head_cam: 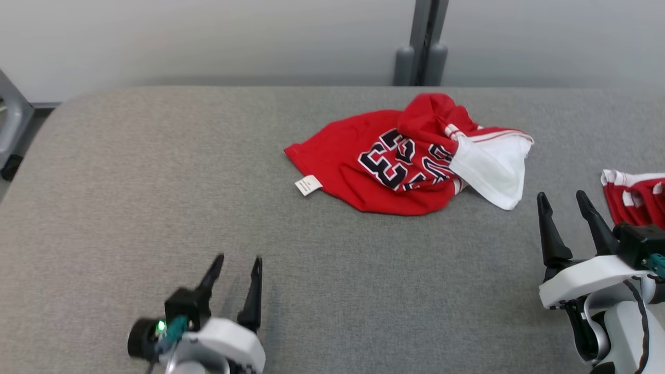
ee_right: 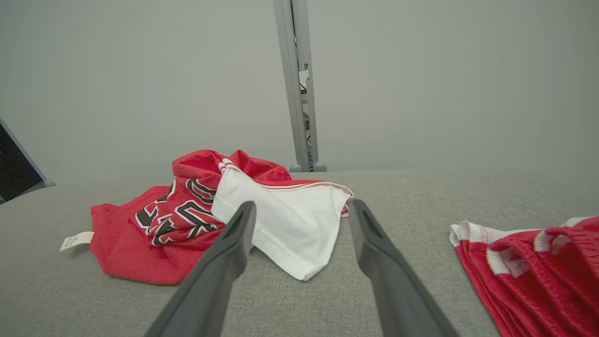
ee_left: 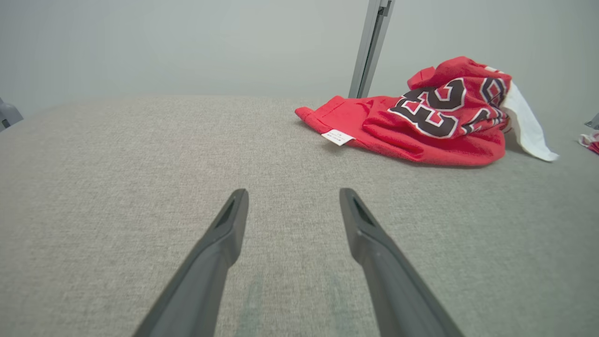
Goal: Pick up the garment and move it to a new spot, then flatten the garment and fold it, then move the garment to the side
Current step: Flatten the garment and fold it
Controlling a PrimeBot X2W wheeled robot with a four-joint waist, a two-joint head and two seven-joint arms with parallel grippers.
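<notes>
A crumpled red garment (head_cam: pixel 374 156) with dark and white lettering and a white sleeve lies bunched on the grey table, right of centre toward the back. It also shows in the left wrist view (ee_left: pixel 421 126) and the right wrist view (ee_right: pixel 196 215). My left gripper (head_cam: pixel 238 271) stands open at the lower left, well short of the garment, its fingers (ee_left: pixel 224 234) empty over bare cloth. At the lower right my right gripper (head_cam: pixel 563 202) is open and empty, just in front of the white sleeve (ee_right: pixel 285 224), not touching it.
A second red and white garment (head_cam: pixel 636 197) lies at the table's right edge, close beside my right gripper, seen too in the right wrist view (ee_right: pixel 538 267). A grey post (head_cam: pixel 423 47) stands behind the table. The grey table top (head_cam: pixel 156 182) spreads wide on the left.
</notes>
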